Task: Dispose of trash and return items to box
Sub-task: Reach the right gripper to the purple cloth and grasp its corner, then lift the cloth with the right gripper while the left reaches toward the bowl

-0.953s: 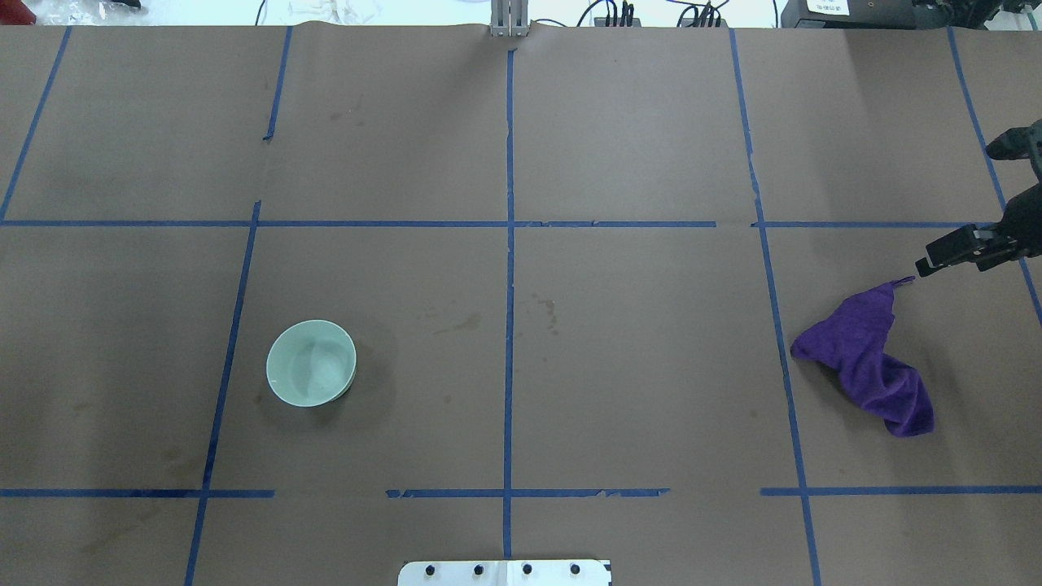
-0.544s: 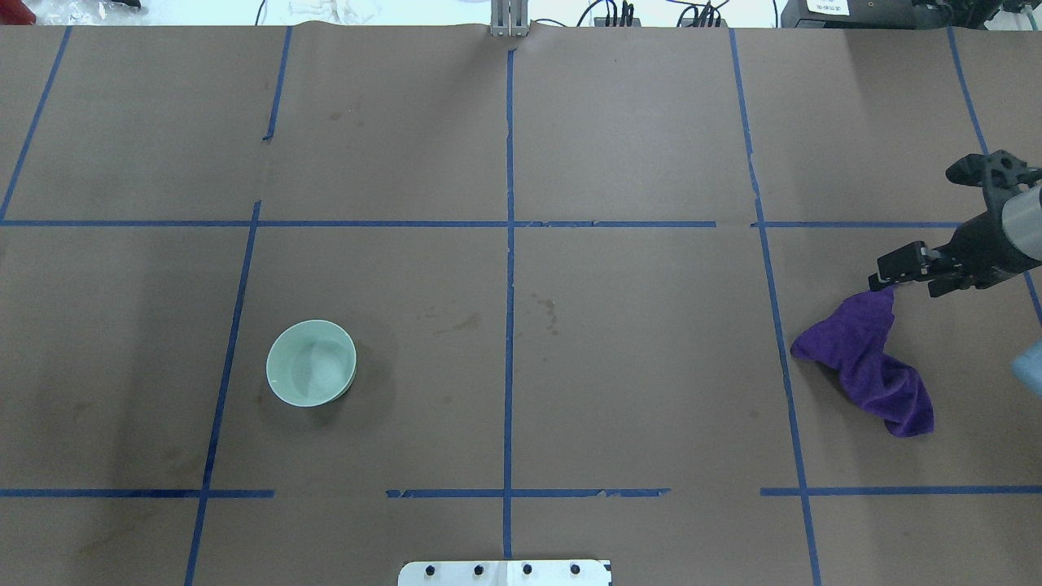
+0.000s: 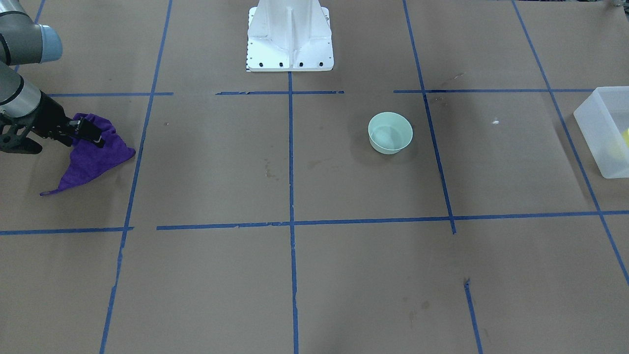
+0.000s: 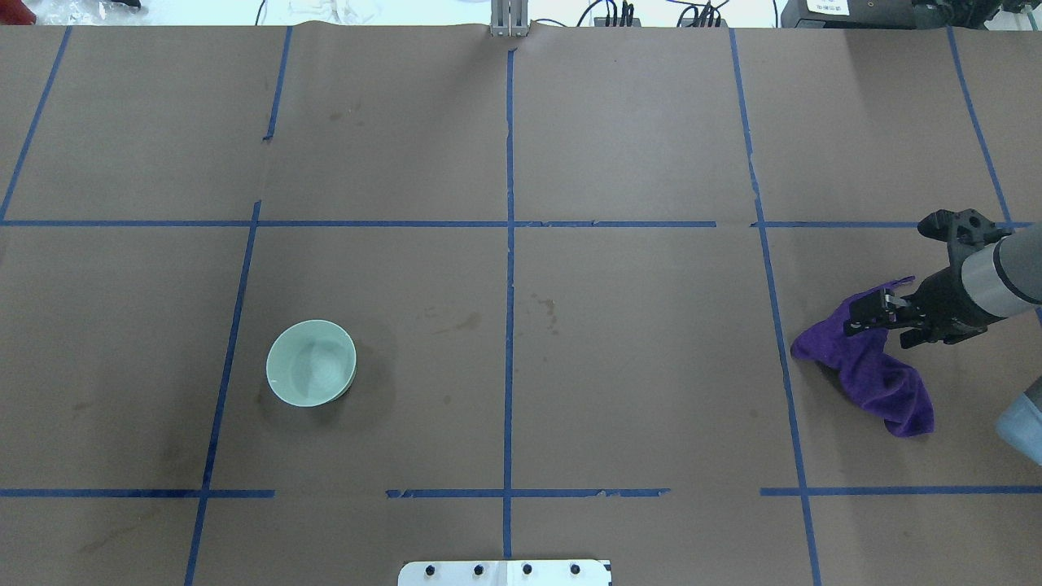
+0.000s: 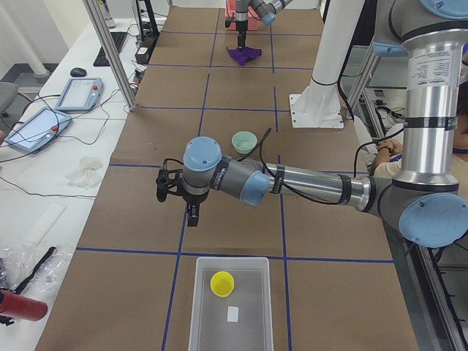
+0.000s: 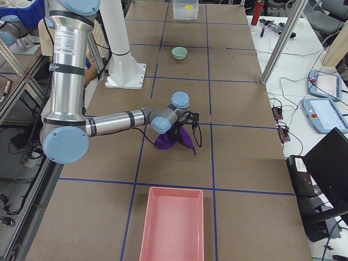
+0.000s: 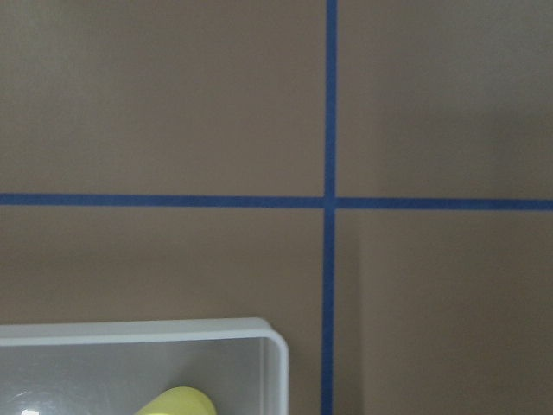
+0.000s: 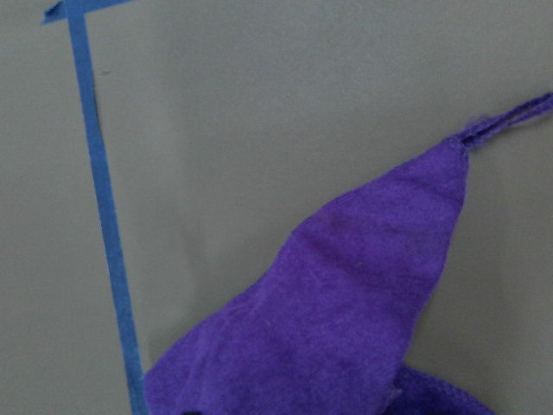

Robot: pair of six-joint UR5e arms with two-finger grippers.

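The mint-green bowl (image 4: 311, 362) stands upright on the brown table, left of the middle; it also shows in the front view (image 3: 390, 132). The yellow cup (image 5: 221, 284) lies inside the frosted box (image 5: 197, 307) at the table's left end; the left wrist view shows the box corner (image 7: 173, 331) and the cup's edge (image 7: 177, 402). A crumpled purple cloth (image 4: 883, 382) lies at the right. My right gripper (image 4: 867, 313) is low over the cloth's far upper fold, jaws apart. My left gripper (image 5: 189, 212) hangs above the table near the box; I cannot tell its state.
A pink tray (image 6: 171, 228) stands at the table's right end, beyond the cloth (image 6: 174, 141). The white robot base (image 3: 290, 34) sits at the middle of the robot's edge. Blue tape lines cross the table.
My right arm has come in from the right edge and moved left and nearer, down toward the purple cloth's upper fold. The bowl has not moved.
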